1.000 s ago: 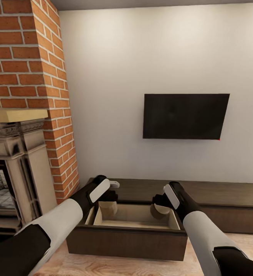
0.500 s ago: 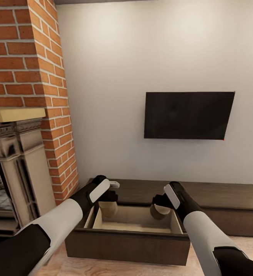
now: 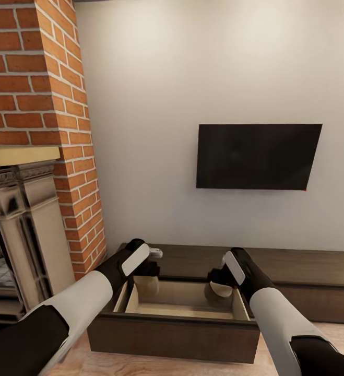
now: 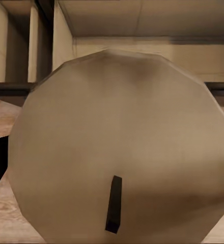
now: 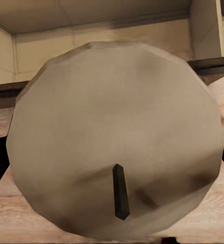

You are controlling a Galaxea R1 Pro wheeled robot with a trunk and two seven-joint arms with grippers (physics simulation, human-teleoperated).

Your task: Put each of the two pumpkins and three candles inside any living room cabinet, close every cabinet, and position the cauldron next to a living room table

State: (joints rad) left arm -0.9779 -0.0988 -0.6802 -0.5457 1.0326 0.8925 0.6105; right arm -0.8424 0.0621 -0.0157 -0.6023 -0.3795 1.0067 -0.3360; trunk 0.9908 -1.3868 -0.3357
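Observation:
The low dark brown cabinet (image 3: 297, 263) runs along the wall under the TV, with one drawer (image 3: 172, 334) pulled out and its pale wood inside showing. My left gripper (image 3: 150, 275) is shut on a beige candle (image 3: 146, 286) over the drawer's left end. Over the right end, my right gripper (image 3: 217, 278) is shut on a second candle (image 3: 222, 289). Up close, the left wrist view has its candle (image 4: 122, 147) wick-end on, and the right wrist view has the other candle (image 5: 117, 137) likewise, with pale drawer walls behind both.
A red brick chimney (image 3: 46, 104) and an ornate stone fireplace (image 3: 20, 219) stand close at the left. A black TV (image 3: 258, 156) hangs on the white wall. Light wood floor (image 3: 140, 365) lies in front of the drawer.
The camera has moved a little closer and left, so the drawer sits further under both grippers. Both grippers still hold their candles in the same pose.

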